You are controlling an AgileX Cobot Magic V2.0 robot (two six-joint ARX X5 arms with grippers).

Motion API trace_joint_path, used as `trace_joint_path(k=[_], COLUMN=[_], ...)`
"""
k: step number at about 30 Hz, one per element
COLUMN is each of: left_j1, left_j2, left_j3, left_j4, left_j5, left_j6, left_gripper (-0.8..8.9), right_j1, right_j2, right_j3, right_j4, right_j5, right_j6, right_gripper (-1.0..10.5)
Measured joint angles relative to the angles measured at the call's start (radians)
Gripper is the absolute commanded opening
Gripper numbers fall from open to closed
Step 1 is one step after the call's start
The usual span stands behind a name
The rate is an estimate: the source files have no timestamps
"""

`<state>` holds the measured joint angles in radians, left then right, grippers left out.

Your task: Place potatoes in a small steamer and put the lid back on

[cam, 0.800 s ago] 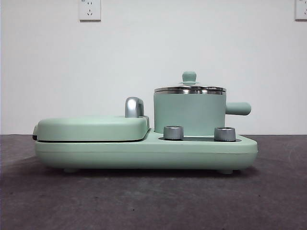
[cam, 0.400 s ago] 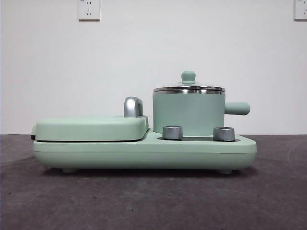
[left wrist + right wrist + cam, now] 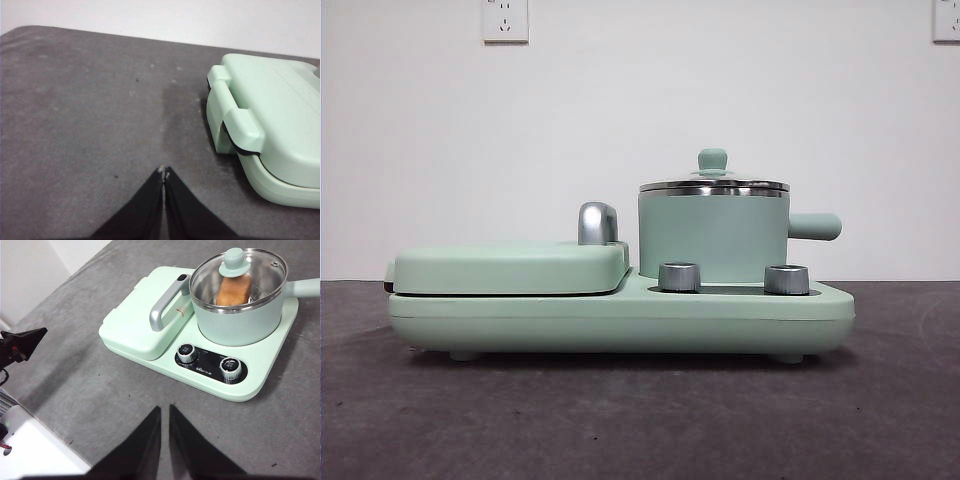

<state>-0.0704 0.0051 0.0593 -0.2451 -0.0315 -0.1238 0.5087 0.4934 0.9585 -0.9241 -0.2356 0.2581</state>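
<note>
Inside the small steamer [image 3: 240, 315] sits the potato [image 3: 234, 290], lid [image 3: 239, 275] on top — job looks done; both grippers — left gripper [image 3: 164, 172], right gripper [image 3: 165, 410] — are closed, empty.

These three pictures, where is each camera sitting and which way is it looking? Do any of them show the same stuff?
Front view: low, at table height, looking level at the small steamer with the lid on; no arm shows.
Left wrist view: on the left arm, looking down past the left gripper, jaws together, at the griddle cover.
Right wrist view: on the right arm, high, looking down past the right gripper, jaws nearly closed, at the potato under the lid.
Shared: all three show the griddle cover.
</note>
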Motion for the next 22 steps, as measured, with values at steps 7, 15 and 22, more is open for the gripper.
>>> trace_joint_path(k=[7,15,22], left_j1=[0.0,0.0,0.0], left_j2=[0.0,0.0,0.0], left_j3=[-0.027,-0.027,-0.027], left_j4=[0.074,0.085,0.085], left_j5=[0.002,0.002,0.002], left_j6=[-0.002,-0.002,-0.002], left_gripper=[0.06,0.06,0.06], right_j1=[0.0,0.0,0.0], right_j2=[0.0,0.0,0.0], right_j3=[0.0,0.0,0.0], right_j4=[0.001,0.001,0.001], right_j5=[0.0,0.0,0.0], right_j6=[0.0,0.0,0.0], right_gripper=[0.2,0.2,0.2])
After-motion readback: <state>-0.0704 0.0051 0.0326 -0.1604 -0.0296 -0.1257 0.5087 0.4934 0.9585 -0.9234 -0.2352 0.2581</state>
